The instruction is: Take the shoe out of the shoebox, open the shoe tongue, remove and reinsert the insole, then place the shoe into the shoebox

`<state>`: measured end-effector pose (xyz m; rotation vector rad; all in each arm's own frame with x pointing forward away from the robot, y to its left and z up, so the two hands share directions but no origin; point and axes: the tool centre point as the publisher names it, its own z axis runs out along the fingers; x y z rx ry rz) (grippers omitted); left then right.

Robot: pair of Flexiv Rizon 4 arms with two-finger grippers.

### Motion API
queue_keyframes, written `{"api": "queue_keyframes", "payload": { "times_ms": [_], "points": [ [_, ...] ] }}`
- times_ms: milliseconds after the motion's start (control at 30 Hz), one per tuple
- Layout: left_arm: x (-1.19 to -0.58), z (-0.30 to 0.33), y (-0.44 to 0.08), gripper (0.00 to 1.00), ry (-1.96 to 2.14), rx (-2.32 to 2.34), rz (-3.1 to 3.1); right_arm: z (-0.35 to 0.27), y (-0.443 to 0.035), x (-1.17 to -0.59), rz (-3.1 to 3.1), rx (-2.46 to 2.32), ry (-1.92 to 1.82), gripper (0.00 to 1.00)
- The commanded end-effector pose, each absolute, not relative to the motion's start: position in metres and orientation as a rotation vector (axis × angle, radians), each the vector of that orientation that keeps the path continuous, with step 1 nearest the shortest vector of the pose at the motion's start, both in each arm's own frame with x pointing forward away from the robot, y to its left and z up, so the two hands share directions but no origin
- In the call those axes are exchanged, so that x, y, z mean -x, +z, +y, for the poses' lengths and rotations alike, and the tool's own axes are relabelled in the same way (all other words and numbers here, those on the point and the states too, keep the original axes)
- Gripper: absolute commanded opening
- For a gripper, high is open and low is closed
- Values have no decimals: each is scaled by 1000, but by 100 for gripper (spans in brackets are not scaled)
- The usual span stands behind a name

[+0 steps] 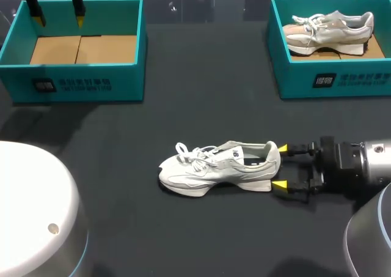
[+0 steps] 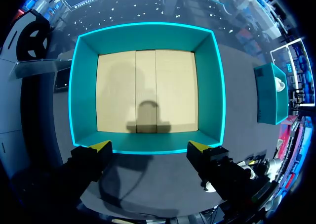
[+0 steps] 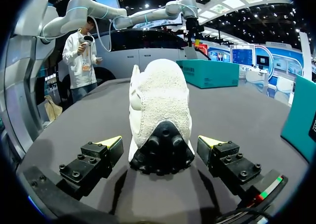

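One white shoe (image 1: 217,167) on the table (image 1: 183,106), heel just ahead of my right gripper (image 1: 281,167), its fingers spread wide, not touching, my left gripper (image 1: 59,17) wide open, holding nothing, above a teal shoebox (image 1: 129,81), white print (image 1: 82,84) on its front too small to read.

white shoe (image 1: 217,167), teal shoebox (image 1: 79,84), dark table (image 1: 201,93)

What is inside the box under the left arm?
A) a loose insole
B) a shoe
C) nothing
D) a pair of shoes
C: the box ahead of the left gripper shows only its bare cardboard floor. One shoe lies on the table, and a second shoe is in the right box.
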<state>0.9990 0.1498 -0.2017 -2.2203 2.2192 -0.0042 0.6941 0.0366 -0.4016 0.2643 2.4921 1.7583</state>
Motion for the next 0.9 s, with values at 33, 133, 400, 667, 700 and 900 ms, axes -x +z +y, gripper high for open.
{"api": "queue_keyframes", "payload": {
  "times_ms": [33,133,400,667,700,900],
  "points": [
    [-999,150,-201,100,-3,2221,2220,44,-404,-696,2496,-258,1762,100],
    [-999,150,-201,100,-3,2221,2220,49,-404,-696,2498,-251,1771,100],
    [-999,150,-201,100,-3,2221,2220,58,-406,-696,2501,-240,1785,100],
    [-999,150,-201,100,-3,2221,2220,68,-410,-699,2498,-225,1797,100],
    [-999,150,-201,100,-3,2221,2220,69,-410,-699,2499,-222,1798,100],
    [-999,150,-201,100,-3,2221,2220,76,-409,-701,2499,-199,1804,100]
  ]
}}
